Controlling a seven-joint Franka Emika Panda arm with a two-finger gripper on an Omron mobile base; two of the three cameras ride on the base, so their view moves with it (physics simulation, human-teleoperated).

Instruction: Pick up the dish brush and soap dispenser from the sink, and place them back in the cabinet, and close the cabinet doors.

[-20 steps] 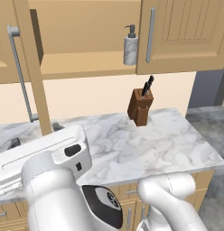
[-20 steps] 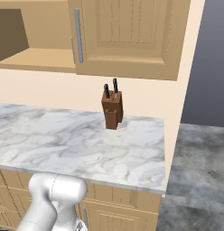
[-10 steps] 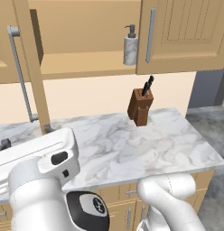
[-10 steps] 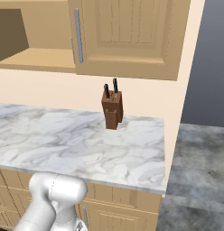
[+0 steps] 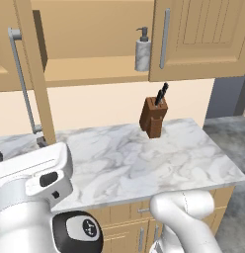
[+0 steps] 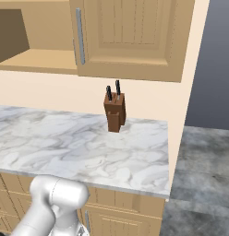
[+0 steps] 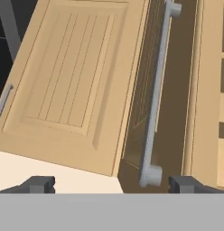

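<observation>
Soap dispenser (image 5: 142, 50) stands upright on the cabinet (image 5: 90, 71) shelf, above the knife block (image 5: 154, 116). Gripper (image 7: 112, 185), jaws wide and empty, faces an open cabinet door's bar handle (image 7: 155, 97), apparently positioned for closing it.

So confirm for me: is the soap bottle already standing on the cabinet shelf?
Yes, the soap bottle stands upright on the cabinet shelf.
</observation>
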